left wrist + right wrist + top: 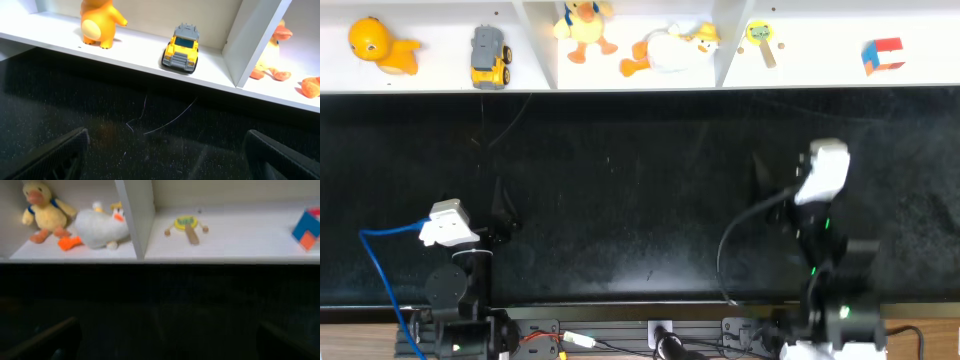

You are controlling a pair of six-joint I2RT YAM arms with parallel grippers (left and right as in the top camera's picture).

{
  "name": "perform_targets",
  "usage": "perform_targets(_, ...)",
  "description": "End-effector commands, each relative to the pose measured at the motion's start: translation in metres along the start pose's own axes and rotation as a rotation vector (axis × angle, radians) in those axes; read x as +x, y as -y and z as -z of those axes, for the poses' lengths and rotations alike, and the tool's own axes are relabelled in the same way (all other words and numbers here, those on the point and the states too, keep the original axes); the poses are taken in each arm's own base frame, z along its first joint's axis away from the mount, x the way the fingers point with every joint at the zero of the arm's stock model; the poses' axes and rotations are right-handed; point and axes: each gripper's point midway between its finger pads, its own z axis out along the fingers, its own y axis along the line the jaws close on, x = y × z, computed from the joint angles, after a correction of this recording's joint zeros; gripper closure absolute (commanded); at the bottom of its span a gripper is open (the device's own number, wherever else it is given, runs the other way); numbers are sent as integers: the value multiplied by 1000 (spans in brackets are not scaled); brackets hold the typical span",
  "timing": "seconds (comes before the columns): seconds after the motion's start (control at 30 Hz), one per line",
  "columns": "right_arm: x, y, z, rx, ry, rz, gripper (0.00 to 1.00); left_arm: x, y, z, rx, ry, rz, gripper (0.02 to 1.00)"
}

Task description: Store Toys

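as they hang over the table (620,200), left hand (166,136) and right hand (167,325) gape wide, empty.

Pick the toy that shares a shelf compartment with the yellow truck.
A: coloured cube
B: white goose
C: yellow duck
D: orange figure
D: the orange figure stands beside the yellow truck, on the same side of the divider.

A robot lab bench — black mat (620,200), blue cable (375,265), white shelf (820,62).
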Motion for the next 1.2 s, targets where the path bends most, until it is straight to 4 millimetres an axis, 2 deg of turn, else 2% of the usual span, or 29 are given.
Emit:
perform_targets(0.03, 16, 6, 12, 17, 103, -135, 5, -1, 0, 1, 4, 6, -14, 20)
perform_targets(0.17, 23, 17, 19, 60, 203, -235, 7, -1, 0, 1, 4, 6, -14, 20)
perform_targets(0.27, 24, 17, 21, 57, 249, -234, 5, -1, 0, 1, 4, 6, -14, 20)
perform_targets(0.53, 42, 14, 10, 17, 296, -248, 5, -1, 0, 1, 4, 6, -14, 20)
perform_targets(0.67, 38, 11, 7, -8, 350, -242, 5, -1, 0, 1, 4, 6, -14, 20)
perform_targets(0.93, 40, -2, 7, -61, 335, -232, 7, -1, 0, 1, 4, 6, -14, 20)
perform_targets(1.2, 41, -3, 6, -65, 332, -232, 5, -1, 0, 1, 4, 6, -14, 20)
